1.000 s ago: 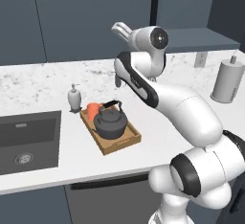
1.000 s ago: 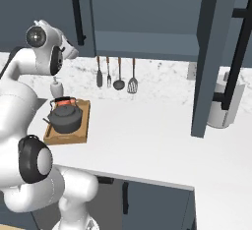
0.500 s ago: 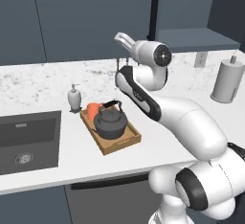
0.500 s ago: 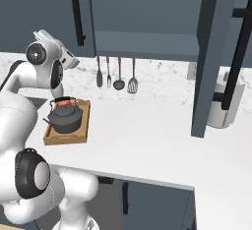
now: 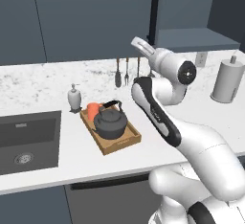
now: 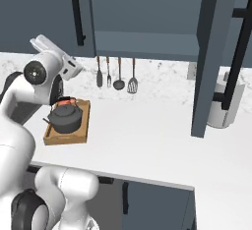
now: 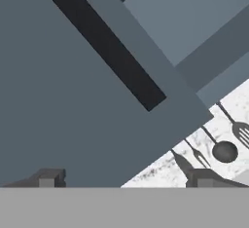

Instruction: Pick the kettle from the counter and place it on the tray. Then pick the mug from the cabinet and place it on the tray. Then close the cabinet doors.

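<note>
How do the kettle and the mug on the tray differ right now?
The kettle is dark grey, squat and wide; the mug is orange, small and narrow. The kettle sits mid-tray; the mug stands at the end nearer the soap bottle, partly hidden behind the kettle. Both rest upright inside the tray.

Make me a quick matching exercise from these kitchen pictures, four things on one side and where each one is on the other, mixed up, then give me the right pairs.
Things:
1. kettle
2. soap bottle
3. paper towel roll
4. ladle

Places:
A. hanging on the wall under the cabinet
B. on the counter beside the sink
C. on the wooden tray, next to the orange mug
D. standing at the far end of the counter, by the open cabinet door

Pairs: 1-C, 2-B, 3-D, 4-A
</note>
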